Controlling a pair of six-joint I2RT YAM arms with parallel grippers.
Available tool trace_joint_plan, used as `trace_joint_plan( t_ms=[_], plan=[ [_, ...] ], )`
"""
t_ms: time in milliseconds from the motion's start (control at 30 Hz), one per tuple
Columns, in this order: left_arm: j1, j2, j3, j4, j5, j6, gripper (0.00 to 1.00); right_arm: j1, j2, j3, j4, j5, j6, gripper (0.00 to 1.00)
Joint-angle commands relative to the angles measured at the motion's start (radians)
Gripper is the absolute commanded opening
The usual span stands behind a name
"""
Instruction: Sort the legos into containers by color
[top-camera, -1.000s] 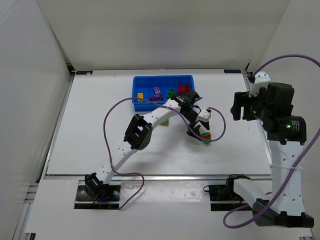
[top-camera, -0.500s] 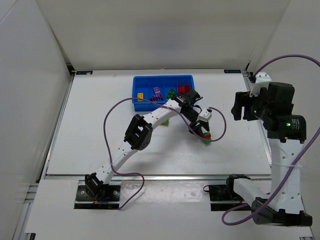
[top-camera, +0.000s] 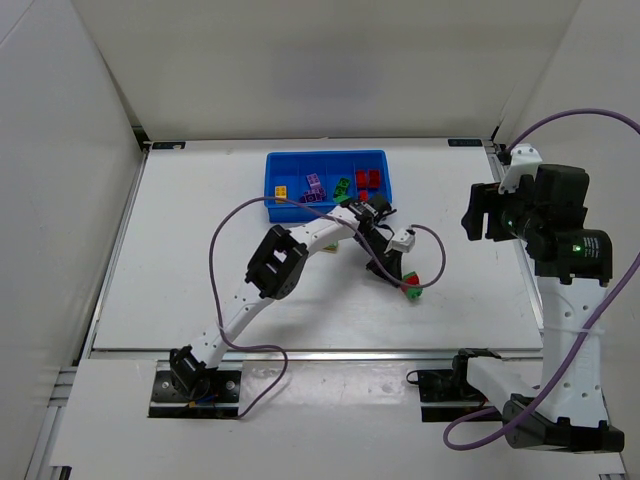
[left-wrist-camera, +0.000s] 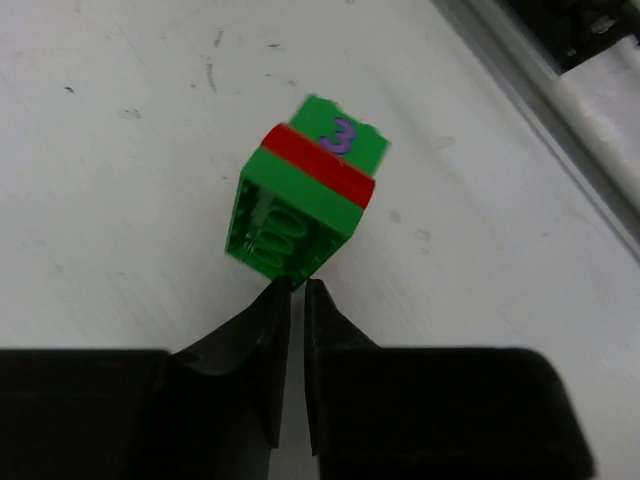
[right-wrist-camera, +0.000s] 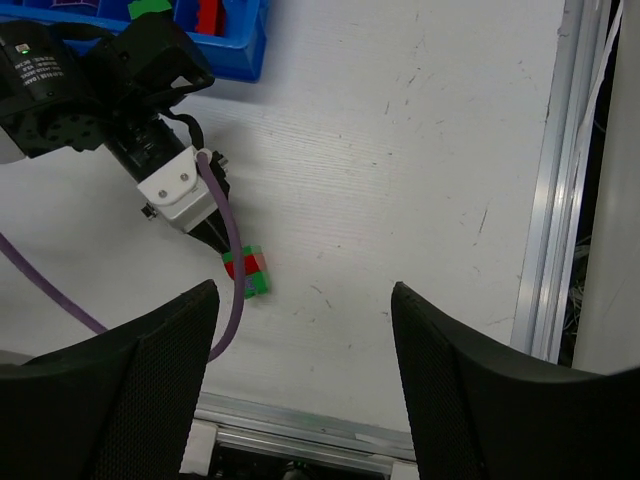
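Observation:
A stack of legos (top-camera: 411, 288), green with a red layer and a purple "3" on one face (left-wrist-camera: 305, 205), lies on the white table right of centre. My left gripper (top-camera: 399, 277) reaches down to it. Its jaws are shut with only a sliver between them (left-wrist-camera: 297, 287), and the tips touch the stack's near corner without enclosing it. The blue tray of containers (top-camera: 300, 156) at the back holds yellow (top-camera: 282, 190), purple (top-camera: 314, 185), green (top-camera: 343, 187) and red (top-camera: 367, 180) legos in separate compartments. My right gripper (top-camera: 479, 214) hangs open high at the right (right-wrist-camera: 300, 300), empty, with the stack (right-wrist-camera: 247, 270) below.
The left arm and its purple cable (top-camera: 235, 215) stretch across the table's middle, just in front of the tray. A metal rail (right-wrist-camera: 545, 200) runs along the table's right edge. White walls enclose the left, back and right sides.
The left gripper's jaws went from wide open around the lego stack to shut. The stack now sits just beyond the tips, nudged slightly nearer. The right arm has barely moved.

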Motion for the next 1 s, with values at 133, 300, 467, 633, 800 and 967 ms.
trace_joint_plan(
  t_ms=[133, 300, 467, 633, 800, 967],
  plan=[
    [0.076, -0.280, -0.267, -0.005, 0.056, -0.064, 0.13, -0.003, -0.023, -0.028, 0.065, -0.064, 0.023, 0.72],
    [0.130, -0.557, -0.713, 0.390, -0.007, -0.329, 0.10, -0.003, -0.035, -0.066, 0.096, -0.091, 0.037, 0.71],
    [0.137, -0.768, -1.008, 0.887, -0.201, -0.588, 0.64, -0.003, -0.046, -0.091, 0.114, -0.108, 0.044, 0.72],
    [0.038, -0.726, -0.869, 0.783, -0.478, -0.692, 0.61, -0.003, -0.038, -0.083, 0.116, -0.101, 0.043, 0.72],
    [-0.020, -0.756, -0.971, 0.995, -0.608, -0.804, 0.63, -0.003, -0.044, -0.074, 0.108, -0.088, 0.031, 0.73],
    [-0.064, -0.754, -1.000, 1.006, -0.662, -0.824, 0.63, -0.004, -0.050, -0.074, 0.102, -0.084, 0.026, 0.73]
  ],
)
